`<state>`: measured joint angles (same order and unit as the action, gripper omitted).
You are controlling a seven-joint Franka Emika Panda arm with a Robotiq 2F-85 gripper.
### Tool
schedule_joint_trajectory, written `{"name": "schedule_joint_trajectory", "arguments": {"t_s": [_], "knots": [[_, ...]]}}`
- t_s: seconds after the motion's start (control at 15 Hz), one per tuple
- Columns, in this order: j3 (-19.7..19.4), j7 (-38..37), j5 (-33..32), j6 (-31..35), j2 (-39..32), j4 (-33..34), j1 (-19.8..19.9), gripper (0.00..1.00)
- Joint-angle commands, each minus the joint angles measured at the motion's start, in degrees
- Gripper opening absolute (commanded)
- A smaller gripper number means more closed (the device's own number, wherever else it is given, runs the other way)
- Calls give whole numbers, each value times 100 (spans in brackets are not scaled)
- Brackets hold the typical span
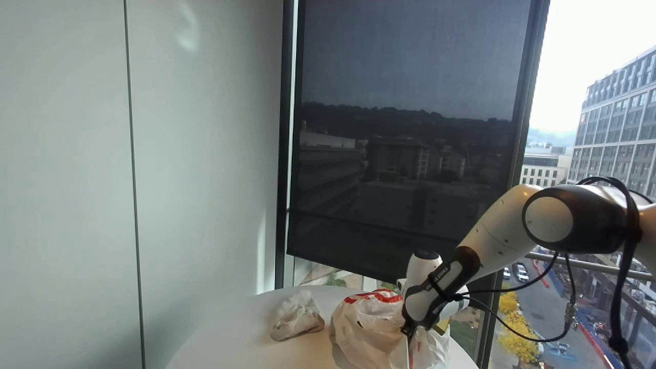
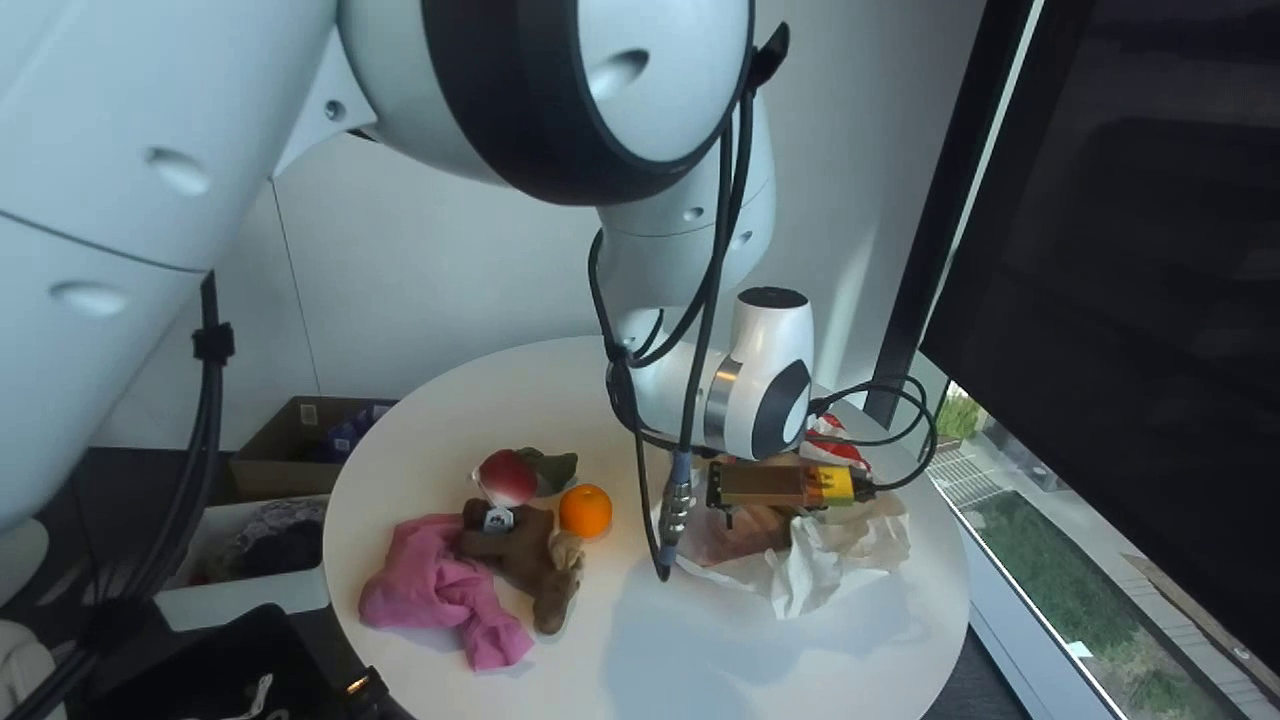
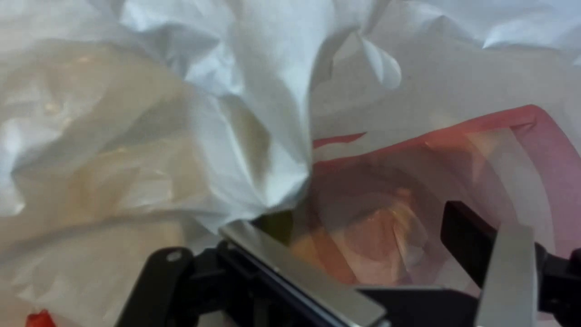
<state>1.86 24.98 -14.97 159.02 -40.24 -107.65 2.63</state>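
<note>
Slantwise, the arm [image 1: 497, 233] slopes down to the plastic bag [image 1: 366, 330], fingers [image 3: 510, 268] spread apart.

The arm [image 1: 505, 223] is white with black joint bands [image 2: 520, 100], recessed screws [image 2: 335, 110], tied black cables [image 2: 210, 400] and black-and-silver jaws.

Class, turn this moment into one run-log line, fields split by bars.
fingers: open | nearest: red-printed white plastic bag | contact: unclear | on round white table: orange, pink cloth, brown plush toy
</note>
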Motion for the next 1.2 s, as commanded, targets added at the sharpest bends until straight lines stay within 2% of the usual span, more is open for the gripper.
{"name": "schedule_joint_trajectory", "arguments": {"t_s": [0.0, 0.27, 0.67, 0.87, 1.13], "knots": [[-45, -177, -52, 519, -526, 513, -11, 100], [-462, -327, -350, 1297, -783, 690, -301, 100], [-826, -417, -533, 1312, -784, 617, -480, 100], [-1124, -536, -709, 1601, -906, 664, -677, 100], [-1200, -563, -724, 1655, -1111, 773, -740, 100]]}}
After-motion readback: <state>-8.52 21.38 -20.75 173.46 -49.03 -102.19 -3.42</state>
